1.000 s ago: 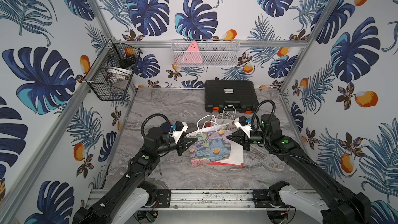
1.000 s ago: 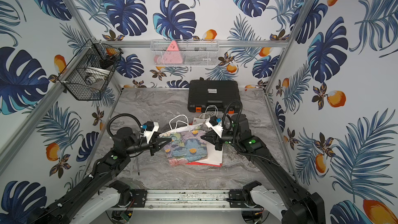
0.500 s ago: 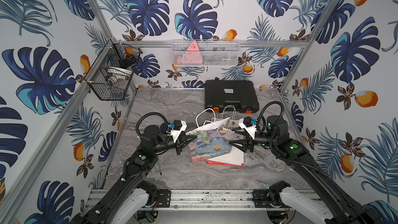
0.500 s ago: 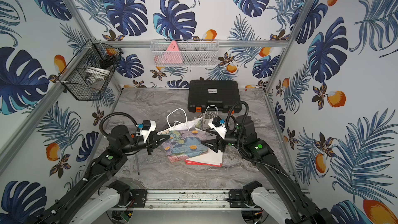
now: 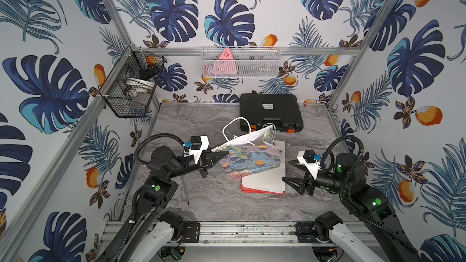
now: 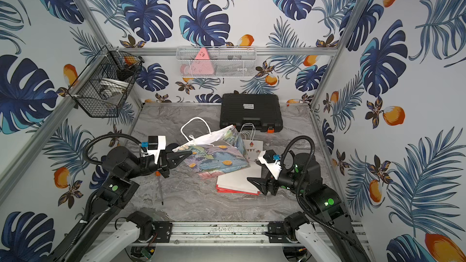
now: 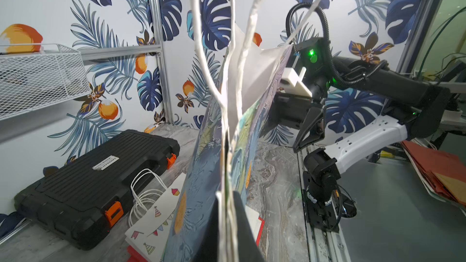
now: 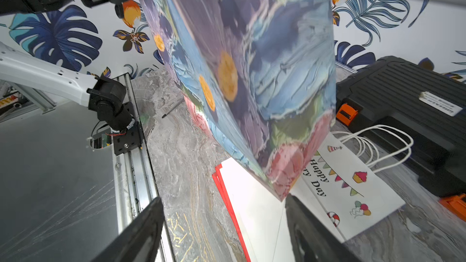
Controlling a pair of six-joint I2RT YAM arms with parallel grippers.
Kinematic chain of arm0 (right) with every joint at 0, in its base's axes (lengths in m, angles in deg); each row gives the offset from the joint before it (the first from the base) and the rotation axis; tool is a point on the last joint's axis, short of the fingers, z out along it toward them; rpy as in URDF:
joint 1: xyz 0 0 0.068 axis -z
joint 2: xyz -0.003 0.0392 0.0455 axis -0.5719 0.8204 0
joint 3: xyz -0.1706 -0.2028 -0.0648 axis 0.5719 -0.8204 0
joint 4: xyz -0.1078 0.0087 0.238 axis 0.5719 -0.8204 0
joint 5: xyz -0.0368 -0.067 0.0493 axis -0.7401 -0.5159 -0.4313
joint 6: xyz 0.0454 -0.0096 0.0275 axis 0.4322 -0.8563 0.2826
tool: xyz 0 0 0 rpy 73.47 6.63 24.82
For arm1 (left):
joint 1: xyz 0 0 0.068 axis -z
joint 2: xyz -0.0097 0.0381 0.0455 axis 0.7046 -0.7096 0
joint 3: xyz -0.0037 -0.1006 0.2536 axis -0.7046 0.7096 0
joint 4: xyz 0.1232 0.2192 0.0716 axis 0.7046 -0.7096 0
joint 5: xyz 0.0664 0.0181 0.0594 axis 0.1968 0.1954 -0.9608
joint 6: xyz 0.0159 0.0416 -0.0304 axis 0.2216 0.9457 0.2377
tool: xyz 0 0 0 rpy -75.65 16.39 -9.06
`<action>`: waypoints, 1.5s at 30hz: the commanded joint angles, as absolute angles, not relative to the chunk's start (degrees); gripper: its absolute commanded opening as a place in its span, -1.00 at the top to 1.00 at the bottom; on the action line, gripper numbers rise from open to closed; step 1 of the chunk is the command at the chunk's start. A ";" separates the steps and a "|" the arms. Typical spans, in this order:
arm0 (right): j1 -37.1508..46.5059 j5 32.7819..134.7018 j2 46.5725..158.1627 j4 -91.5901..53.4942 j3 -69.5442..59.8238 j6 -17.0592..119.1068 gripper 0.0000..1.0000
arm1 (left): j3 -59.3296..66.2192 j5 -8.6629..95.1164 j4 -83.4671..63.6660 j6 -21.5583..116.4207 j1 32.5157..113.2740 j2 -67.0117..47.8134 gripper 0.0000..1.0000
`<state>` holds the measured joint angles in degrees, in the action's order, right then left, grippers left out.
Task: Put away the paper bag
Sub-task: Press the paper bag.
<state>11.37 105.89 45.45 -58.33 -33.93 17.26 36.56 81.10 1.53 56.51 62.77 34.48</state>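
1. The left gripper (image 5: 220,156) is clamped on the rim of the floral paper bag (image 5: 249,163).
2. The bag stretches ahead of its fingertips, above flat white bags (image 5: 264,182).
3. The right gripper (image 5: 287,171), jaws spread, faces the bag's far end and holds nothing.

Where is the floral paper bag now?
In both top views the floral paper bag is mid-table, its top edge pinched by the left gripper, over the flat white bags and in front of the black case. The open right gripper is apart.

Bag (image 5: 249,163) is floral paper with a faint sheen; bench (image 5: 214,197) smooth, grey, marble-look; case (image 5: 269,109) ribbed matt black plastic; basket (image 5: 252,66) white wire mesh.
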 commanded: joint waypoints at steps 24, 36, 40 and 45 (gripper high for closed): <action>11.33 110.50 44.30 -52.27 -33.26 9.88 -0.29 | 40.84 88.70 28.75 38.06 62.73 31.30 1.00; 11.24 125.47 45.83 -45.05 -37.60 14.74 -0.37 | 41.60 88.34 30.25 37.35 62.68 29.34 1.00; 11.22 117.62 42.99 -47.29 -35.69 14.39 -0.52 | 39.01 86.22 12.85 48.37 62.68 30.98 1.00; 11.24 102.61 42.32 -51.98 -32.80 13.04 -0.68 | 36.82 86.63 -7.06 59.83 62.73 32.87 1.00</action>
<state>11.31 112.54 41.99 -48.14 -33.95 14.46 37.63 86.46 6.69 50.48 62.77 32.12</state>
